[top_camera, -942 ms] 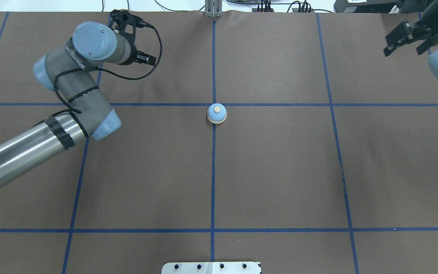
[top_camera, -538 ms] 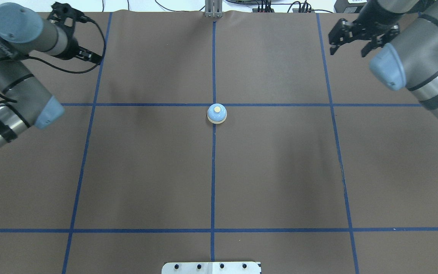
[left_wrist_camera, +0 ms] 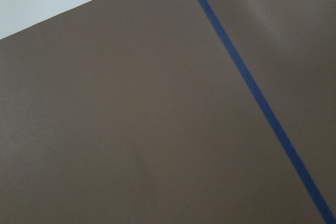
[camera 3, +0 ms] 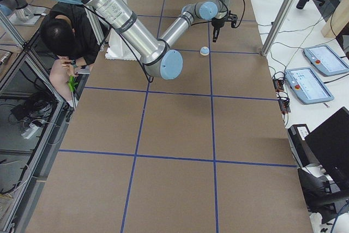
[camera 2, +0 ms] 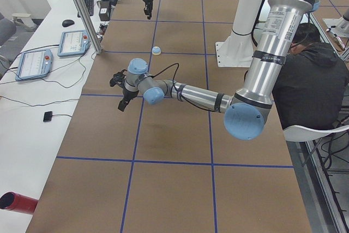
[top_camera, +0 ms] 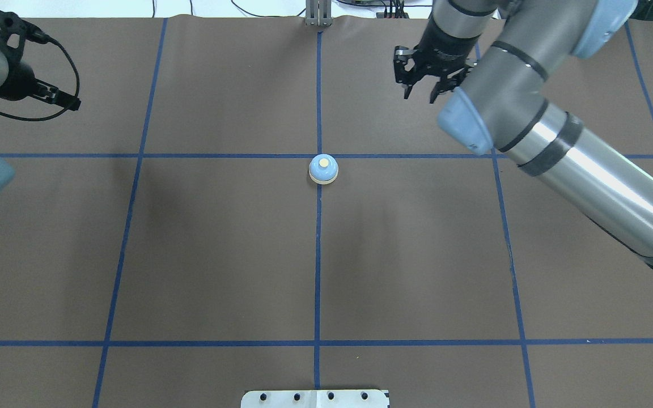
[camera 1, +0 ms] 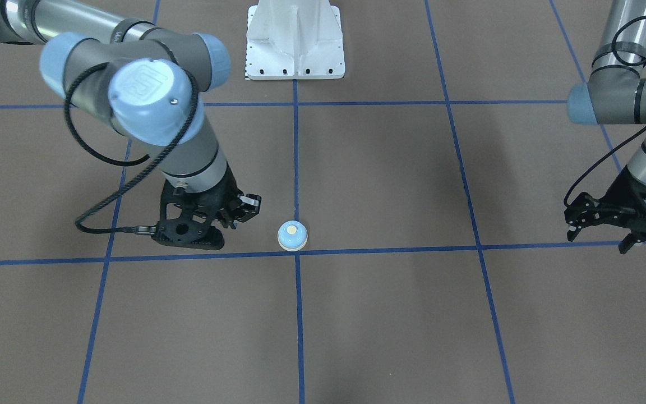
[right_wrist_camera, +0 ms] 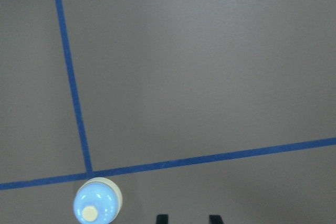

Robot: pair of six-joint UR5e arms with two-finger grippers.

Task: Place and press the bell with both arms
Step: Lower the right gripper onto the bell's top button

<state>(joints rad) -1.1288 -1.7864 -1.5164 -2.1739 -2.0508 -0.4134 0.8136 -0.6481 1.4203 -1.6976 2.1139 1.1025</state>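
The light-blue bell (top_camera: 323, 169) with a cream button stands upright at the crossing of blue tape lines in the middle of the table; it also shows in the front view (camera 1: 292, 235) and low in the right wrist view (right_wrist_camera: 97, 203). My right gripper (top_camera: 420, 95) is nearly closed and empty, above the table beyond the bell and to its right; in the front view (camera 1: 227, 224) it is just beside the bell. Its fingertips (right_wrist_camera: 162, 217) show apart. My left gripper (top_camera: 38, 61) is open and empty at the far left, and at the right edge of the front view (camera 1: 598, 238).
The brown table cover carries a grid of blue tape lines (top_camera: 318, 255). The white pedestal base (camera 1: 295, 45) stands at the robot's edge. A metal post (top_camera: 318, 14) stands at the far edge. A seated person (camera 2: 305, 75) is beside the table.
My right arm has swung in from the far right toward the table's middle. My left arm has drawn back to the far left. The bell has not moved.
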